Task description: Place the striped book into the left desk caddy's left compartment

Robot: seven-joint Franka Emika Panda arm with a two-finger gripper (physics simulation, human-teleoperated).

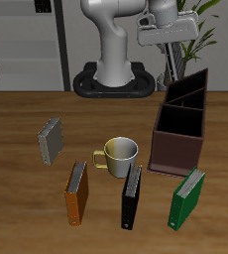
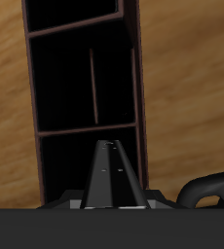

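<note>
The left desk caddy is a dark brown open-topped box with inner dividers, standing beside the mug. My gripper hangs high above the caddy's taller back end. In the wrist view the gripper is shut on a thin book seen edge-on, the striped book; its stripes do not show from this angle. The book's edge points down at the caddy, over an end compartment next to two narrow ones split by a thin divider. The book's lower end is close to the level of the caddy's rim.
A pale mug stands in front of the robot. A mottled grey book, an orange book, a black book and a green book stand nearer the table's front edge.
</note>
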